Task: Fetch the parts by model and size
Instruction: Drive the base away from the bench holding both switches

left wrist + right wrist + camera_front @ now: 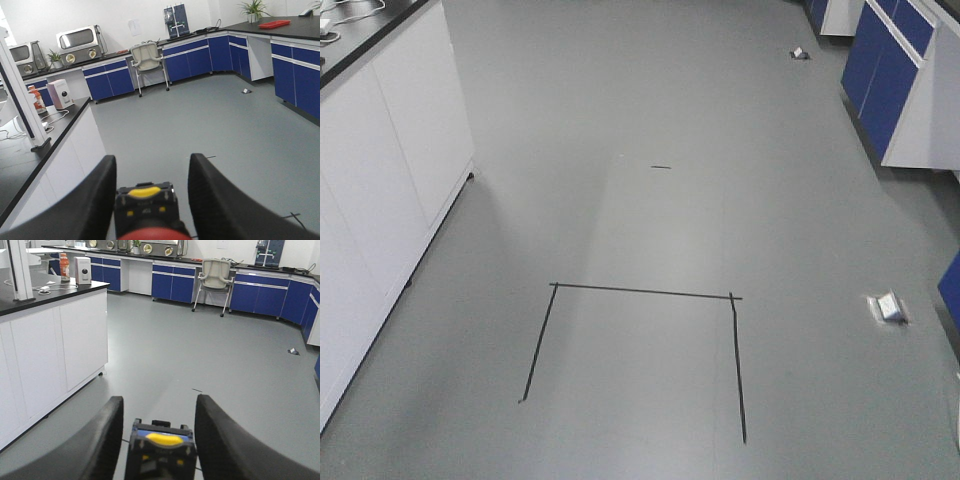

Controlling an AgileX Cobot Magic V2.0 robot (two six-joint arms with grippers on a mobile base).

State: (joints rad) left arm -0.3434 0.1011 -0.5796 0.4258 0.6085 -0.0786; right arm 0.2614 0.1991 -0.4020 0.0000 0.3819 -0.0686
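The floor point(660, 220) is smooth grey with a dull sheen, the cabinet point(390, 160) panels smooth white under a glossy black worktop point(25, 170), the left gripper point(151, 161) and right gripper point(159, 399) matt black plastic, the red-capped switch point(150, 234) and yellow-capped switch point(162, 440) shiny plastic, the ovens point(77, 44) brushed metal, the chair point(147, 55) mesh-backed

Grey floor point(650, 230), blue cabinets point(200, 57)
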